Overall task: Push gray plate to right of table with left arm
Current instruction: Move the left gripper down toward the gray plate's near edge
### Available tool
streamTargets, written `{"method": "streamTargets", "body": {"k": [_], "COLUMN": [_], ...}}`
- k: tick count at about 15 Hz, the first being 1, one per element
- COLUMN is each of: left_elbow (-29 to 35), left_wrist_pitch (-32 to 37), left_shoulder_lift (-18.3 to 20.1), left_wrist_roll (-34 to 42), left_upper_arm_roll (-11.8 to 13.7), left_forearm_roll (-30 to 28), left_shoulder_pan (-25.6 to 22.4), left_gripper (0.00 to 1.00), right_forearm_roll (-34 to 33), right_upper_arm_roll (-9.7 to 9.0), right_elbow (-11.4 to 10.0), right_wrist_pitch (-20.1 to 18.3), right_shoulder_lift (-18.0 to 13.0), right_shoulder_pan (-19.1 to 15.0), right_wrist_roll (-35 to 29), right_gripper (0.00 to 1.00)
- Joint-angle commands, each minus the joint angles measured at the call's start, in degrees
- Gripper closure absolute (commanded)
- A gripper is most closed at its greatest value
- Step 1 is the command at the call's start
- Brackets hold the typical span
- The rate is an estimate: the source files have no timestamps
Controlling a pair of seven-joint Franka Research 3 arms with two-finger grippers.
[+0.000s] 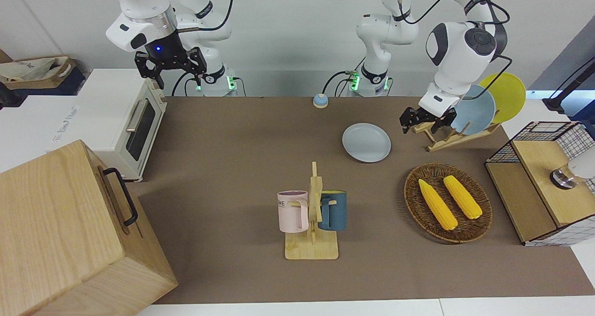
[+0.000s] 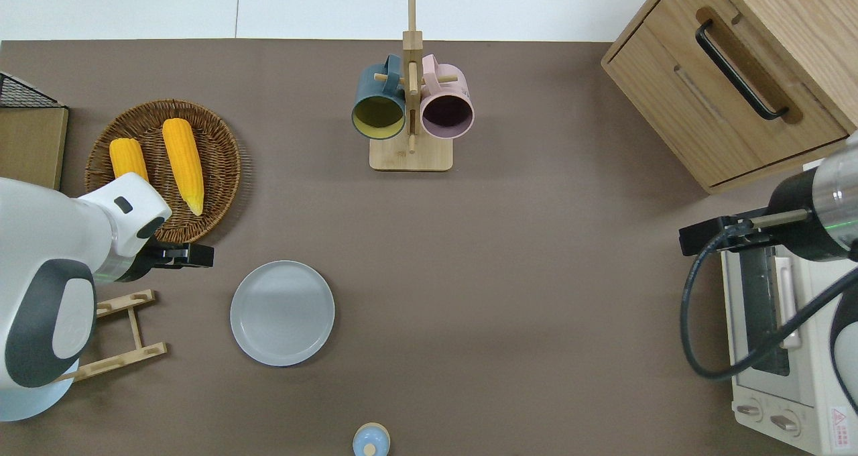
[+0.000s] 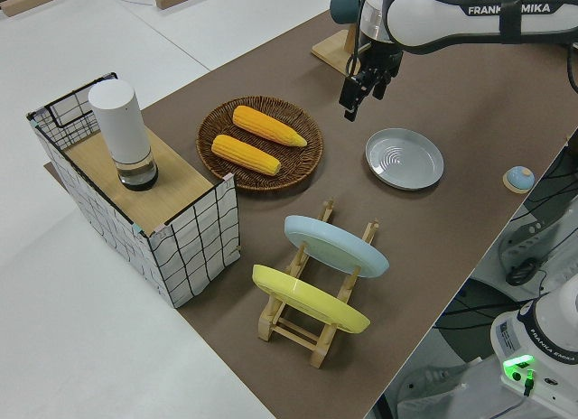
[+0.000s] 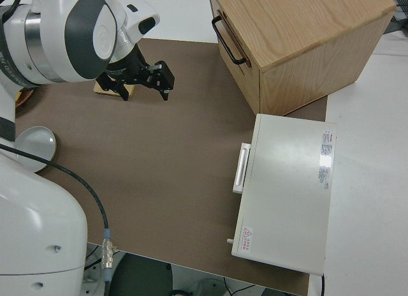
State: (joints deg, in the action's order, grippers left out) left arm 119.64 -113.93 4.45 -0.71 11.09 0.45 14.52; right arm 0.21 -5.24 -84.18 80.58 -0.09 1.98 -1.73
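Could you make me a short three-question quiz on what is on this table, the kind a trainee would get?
1. True or false: the left gripper already touches the gray plate.
2. How many corn cobs lie in the wicker basket?
3. Which mug hangs on the wooden mug stand toward the left arm's end of the table: A) the pink mug, B) the dark blue mug?

Key:
1. False. It hovers apart from the plate, over bare table between the plate and the basket.
2. Two.
3. B.
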Motion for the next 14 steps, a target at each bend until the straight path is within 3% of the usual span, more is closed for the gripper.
{"method": "streamTargets", "body": {"k": [1, 4, 14], "left_elbow": [5.8, 10.8, 17.8], "left_wrist_pitch": [-3.8, -9.0, -17.6], "left_shoulder_lift": [3.3, 4.7, 4.7], "left_wrist_roll": [-0.2, -0.7, -0.8], "left_upper_arm_roll": [-0.2, -0.2, -0.2], "left_forearm_roll": [1.2, 1.2, 1.2], "left_shoulder_pan": [0.1, 0.1, -0.1], "left_gripper": [0.01, 0.00, 0.00], "right_forearm_roll": [0.6, 0.6, 0.6], "right_upper_arm_roll": [-0.30, -0.30, -0.30], "right_elbow": [0.1, 0.1, 0.0], "right_wrist_pitch": [-0.7, -0.7, -0.7], "right_shoulder_lift": [-0.3, -0.3, -0.3], "right_shoulder_pan": [-0.7, -0.7, -0.7], "right_wrist_roll": [0.1, 0.1, 0.1], "right_gripper": [0.017, 0.017, 0.017]}}
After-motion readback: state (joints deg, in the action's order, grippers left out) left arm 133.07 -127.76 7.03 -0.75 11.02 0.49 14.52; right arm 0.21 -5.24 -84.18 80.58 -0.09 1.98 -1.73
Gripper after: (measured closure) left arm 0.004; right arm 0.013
